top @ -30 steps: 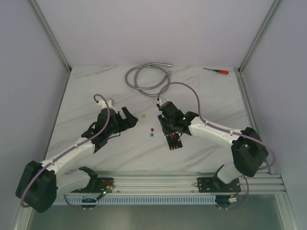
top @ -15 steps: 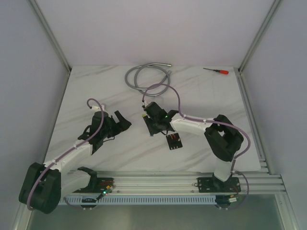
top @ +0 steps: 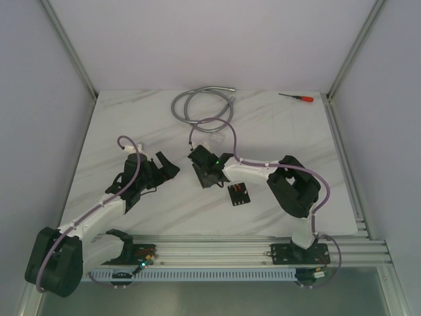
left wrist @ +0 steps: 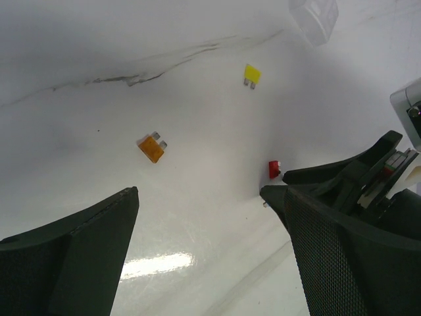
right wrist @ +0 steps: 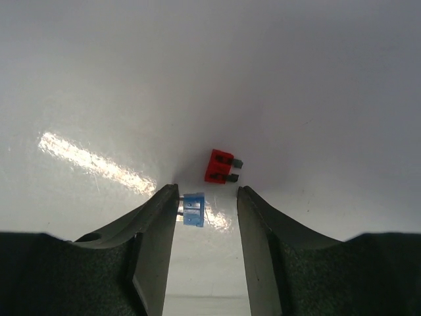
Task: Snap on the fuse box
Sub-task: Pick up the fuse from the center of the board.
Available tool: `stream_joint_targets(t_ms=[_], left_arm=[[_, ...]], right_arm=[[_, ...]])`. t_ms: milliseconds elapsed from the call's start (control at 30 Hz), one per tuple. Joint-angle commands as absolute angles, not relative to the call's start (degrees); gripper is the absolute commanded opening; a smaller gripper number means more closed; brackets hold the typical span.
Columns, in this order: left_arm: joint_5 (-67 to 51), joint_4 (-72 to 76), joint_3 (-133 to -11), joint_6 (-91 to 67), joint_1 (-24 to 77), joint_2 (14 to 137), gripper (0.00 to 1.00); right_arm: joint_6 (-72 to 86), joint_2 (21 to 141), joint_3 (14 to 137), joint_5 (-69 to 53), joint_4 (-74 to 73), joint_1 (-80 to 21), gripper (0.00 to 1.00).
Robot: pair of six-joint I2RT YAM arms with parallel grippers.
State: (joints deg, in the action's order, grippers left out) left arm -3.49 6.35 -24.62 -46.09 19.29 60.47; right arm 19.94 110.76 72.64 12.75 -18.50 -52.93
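The fuse box [top: 239,193], a small black square block with coloured fuses in its face, lies on the white table just right of my right gripper [top: 208,182]. In the right wrist view that gripper [right wrist: 207,194] is open and low over the table. A blue fuse [right wrist: 193,209] lies between its jaws, close against the left finger [right wrist: 158,230], and a red fuse [right wrist: 220,166] lies just beyond the tips. My left gripper [top: 170,164] stands wide open to the left, holding nothing [left wrist: 200,194].
Loose orange [left wrist: 151,148], yellow [left wrist: 252,74] and red [left wrist: 274,169] fuses lie ahead of the left gripper, with a clear plastic cover [left wrist: 314,16] farther off. A coiled grey hose [top: 200,105] and a red screwdriver [top: 297,97] lie at the back.
My right arm has swung left, off the fuse box and over the loose fuses, and its jaws have widened. The left arm drew back slightly to the left.
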Motion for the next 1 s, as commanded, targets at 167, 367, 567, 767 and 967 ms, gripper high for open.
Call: stream_joint_targets(t_ms=[167, 367, 567, 767, 967], left_arm=[[-4.65, 7.08, -24.16, -46.83, 18.86, 59.16, 1.0], [-4.99, 7.13, -24.32, -46.93, 18.9, 59.1, 1.0], [-5.08, 7.12, -24.2, -47.07, 18.9, 58.73, 1.0], [-5.23, 7.12, -24.31, -47.04, 18.9, 58.64, 1.0], [-5.31, 7.03, -24.18, -46.94, 18.9, 58.28, 1.0]], right_arm=[[19.87, 109.77, 72.15, 14.86, -25.63, -53.92, 0.5], [19.58, 106.91, 69.72, 17.22, -27.45, -53.83, 0.53], [19.65, 105.7, 69.52, 16.72, -27.51, -53.35, 0.53], [14.15, 105.17, 70.87, 11.83, -23.31, -53.35, 0.53], [7.71, 107.35, 72.51, 7.67, -22.59, -52.59, 0.51]])
